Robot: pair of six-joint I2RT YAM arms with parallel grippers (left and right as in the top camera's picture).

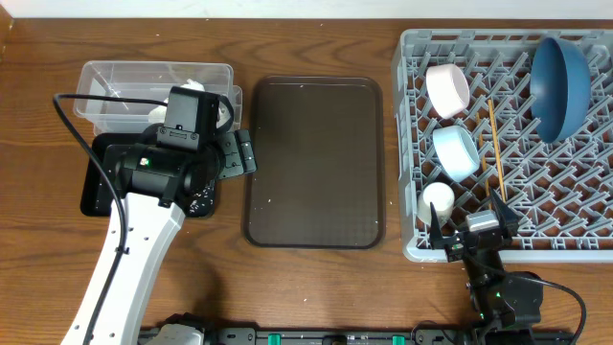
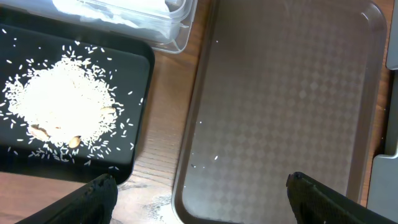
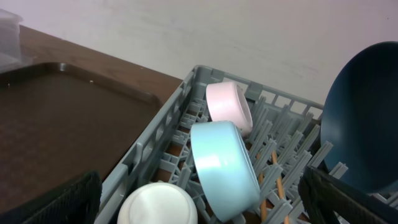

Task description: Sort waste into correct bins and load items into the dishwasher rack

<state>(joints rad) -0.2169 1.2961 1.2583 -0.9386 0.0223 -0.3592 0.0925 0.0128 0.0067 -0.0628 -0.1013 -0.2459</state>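
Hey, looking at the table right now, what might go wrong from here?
Stray grains ring the rice pile near the black tray's rim; a bump from the left hand, open nearby, might scatter them onto the table. The right hand hangs open right by the white cup and light blue bowl at the rack's front edge; a careless swing may knock them. The chopsticks lie loose across the lattice and might slip through.

White plastic left arm link (image 1: 129, 254), lower left of overhead frame; black rounded joint housing (image 1: 158, 168) with small green light; thin black cable (image 1: 96, 95) looping beside. Black right arm (image 1: 503, 292), lower right, green lights, curling black cable (image 1: 579, 299). Left gripper (image 1: 246, 153) and right gripper (image 1: 469, 222): matte black fingers.
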